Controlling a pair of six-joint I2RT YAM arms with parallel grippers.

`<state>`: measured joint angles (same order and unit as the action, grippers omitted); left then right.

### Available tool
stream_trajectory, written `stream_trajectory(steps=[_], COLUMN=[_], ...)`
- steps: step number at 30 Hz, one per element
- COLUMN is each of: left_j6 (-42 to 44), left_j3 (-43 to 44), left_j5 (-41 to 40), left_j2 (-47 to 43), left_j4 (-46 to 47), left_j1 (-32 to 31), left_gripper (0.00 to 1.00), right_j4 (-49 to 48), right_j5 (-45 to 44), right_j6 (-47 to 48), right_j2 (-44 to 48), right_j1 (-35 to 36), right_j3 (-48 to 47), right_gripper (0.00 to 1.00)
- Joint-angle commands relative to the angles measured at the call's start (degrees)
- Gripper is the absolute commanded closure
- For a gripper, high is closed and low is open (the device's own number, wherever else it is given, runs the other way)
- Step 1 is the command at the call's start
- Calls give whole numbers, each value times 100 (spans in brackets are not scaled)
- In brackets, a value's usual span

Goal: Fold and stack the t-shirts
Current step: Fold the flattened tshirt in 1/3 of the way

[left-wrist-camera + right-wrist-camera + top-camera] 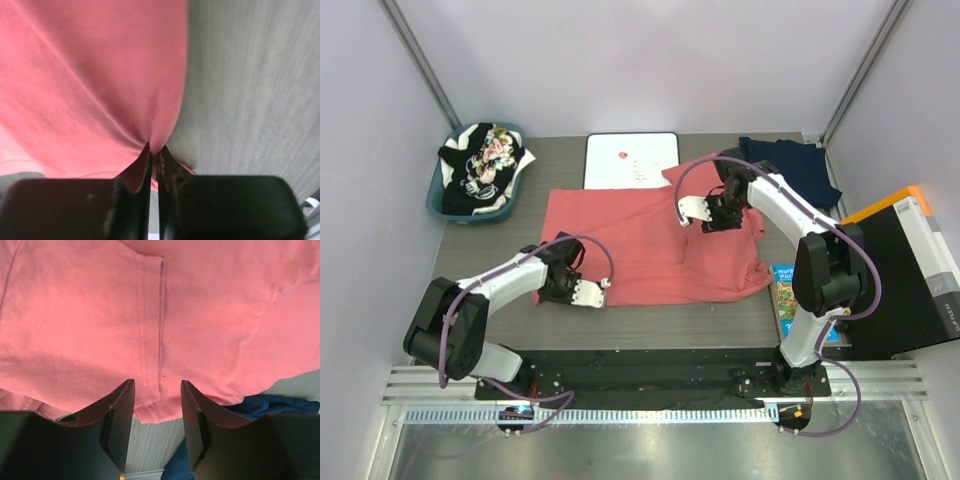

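Where the salmon t-shirt [650, 240] lies spread flat across the middle of the grey table [650, 325], its near left edge is pinched between the closed fingers of the left gripper [154, 152]. The left wrist view shows the cloth drawn into a small peak at the fingertips, with bare table just to the right of it. Over the shirt's far right part the right gripper [157, 385] hangs with its jaws apart. A stitched sleeve hem runs between them, and nothing is clamped. Just beyond that corner of the shirt lies a navy t-shirt [790, 165], crumpled at the far right of the table, its edge touching or tucked under the salmon cloth. At the back, touching the salmon shirt's far edge, is a white board [632, 160] with a black rim. At the far left a teal basket [438, 195] holds a heap of black, white and floral shirts [485, 165]. Near the right arm's base lies a colourful book [785, 290], beside a black box [910, 270].
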<state>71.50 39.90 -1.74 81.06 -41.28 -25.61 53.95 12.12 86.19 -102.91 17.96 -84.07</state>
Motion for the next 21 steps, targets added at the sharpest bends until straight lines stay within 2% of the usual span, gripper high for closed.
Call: stream_trajectory(steps=[1,3,9,15,16,17,18,20,21], left_j6=[214,355,751,891,900,857,769,716,664], left_j3=[-123,26,387,571,667,729,817,1238,1457], left_j5=[235,270,341,507,534,552,543,612,622], left_j2=[437,472,542,692,692,692,692,683,683], left_j4=[-18,-371,-2215,-2876,-2921,-2912,-2878,-2982,-3104], left_j1=[231,327,469,469,460,469,469,582,653], left_gripper=[100,100,100,100,95,81,50,39,25], right_j4=[-113,-139,-210,-429,-490,-569,-614,-859,-921], right_j5=[54,54,45,36,36,19,36,124,150], right_j6=[-182,-208,-217,-471,-568,-795,-936,-1714,-1990], right_j2=[-71,-106,-211,-291,-317,-395,-448,-571,-781], right_j1=[15,15,-82,-126,-126,-134,-143,-204,-231], right_j3=[-337,-425,-628,-733,-742,-786,-838,-1118,-1259], right_gripper=[53,53,53,53,53,52,52,50,50])
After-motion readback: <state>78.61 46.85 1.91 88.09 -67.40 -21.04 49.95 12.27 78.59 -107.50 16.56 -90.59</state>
